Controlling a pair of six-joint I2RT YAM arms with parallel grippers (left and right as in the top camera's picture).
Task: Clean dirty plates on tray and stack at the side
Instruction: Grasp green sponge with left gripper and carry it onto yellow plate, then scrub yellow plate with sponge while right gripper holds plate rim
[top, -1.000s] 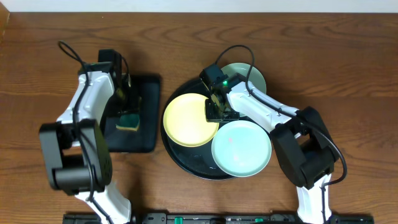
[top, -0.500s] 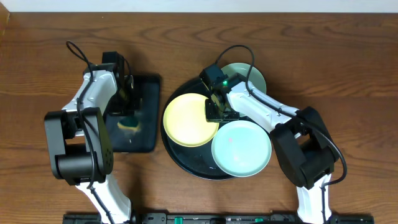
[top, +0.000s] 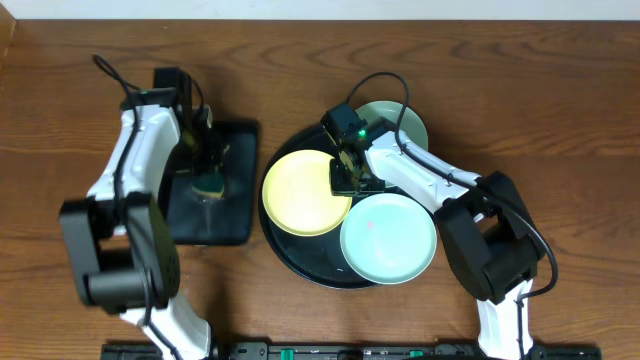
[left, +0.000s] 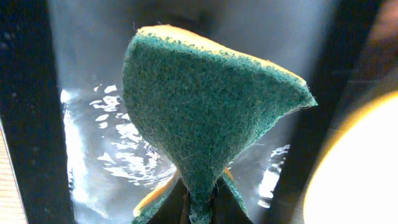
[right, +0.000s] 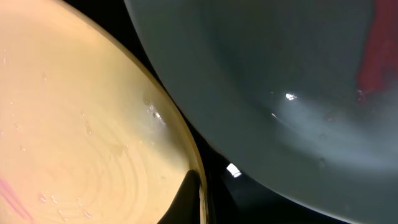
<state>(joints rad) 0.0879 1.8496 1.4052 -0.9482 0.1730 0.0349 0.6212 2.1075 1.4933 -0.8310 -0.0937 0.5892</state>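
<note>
Only the left arm has shifted, carrying its sponge slightly up-frame over the rectangular tray. Nothing is stacked yet: the yellow plate, lower aqua plate and upper aqua plate lie on the round tray at centre-right, with red smears showing. The right gripper pinches the yellow plate's right rim, and the left gripper clamps the sponge.

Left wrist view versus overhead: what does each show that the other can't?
Only the left wrist: the sponge's coarse green face pinched into a fold, and wet glare on the small tray. Only overhead: the round tray with the yellow plate and two aqua plates, and the right pincer at the yellow plate's rim. Both: the left pincer shut on the sponge over the small tray.
</note>
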